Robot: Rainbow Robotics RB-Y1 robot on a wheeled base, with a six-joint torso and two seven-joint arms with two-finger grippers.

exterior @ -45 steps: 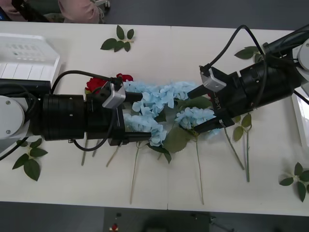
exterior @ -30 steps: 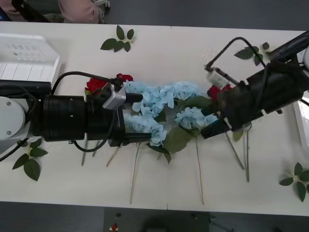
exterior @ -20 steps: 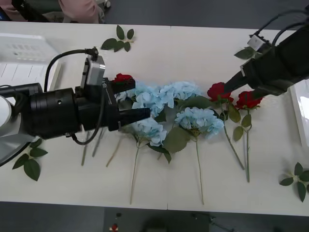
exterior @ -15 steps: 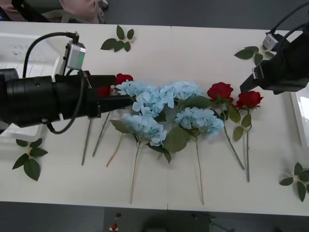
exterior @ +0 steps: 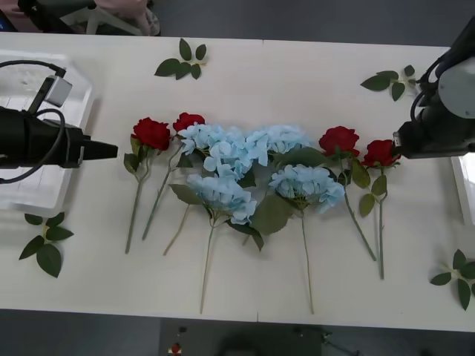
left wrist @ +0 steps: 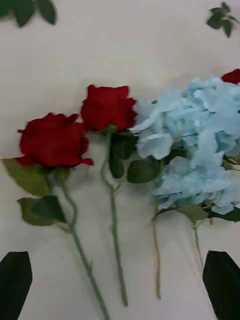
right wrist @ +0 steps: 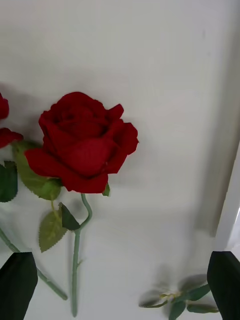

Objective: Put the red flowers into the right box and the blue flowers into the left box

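From above, four red flowers [exterior: 152, 133] lie on the white table [exterior: 297, 81], two at each end of a row, with four blue flowers [exterior: 223, 194] bunched between them. The left gripper [exterior: 107, 150] reaches in over the left box [exterior: 44, 193], its tip just short of the leftmost rose. The right arm sits beside the right box [exterior: 464, 185].

The right gripper [right wrist: 122, 285] hangs spread wide and empty above one rose.

The left wrist camera shows its own fingers [left wrist: 15, 280] wide apart, empty, above two roses and hydrangeas.
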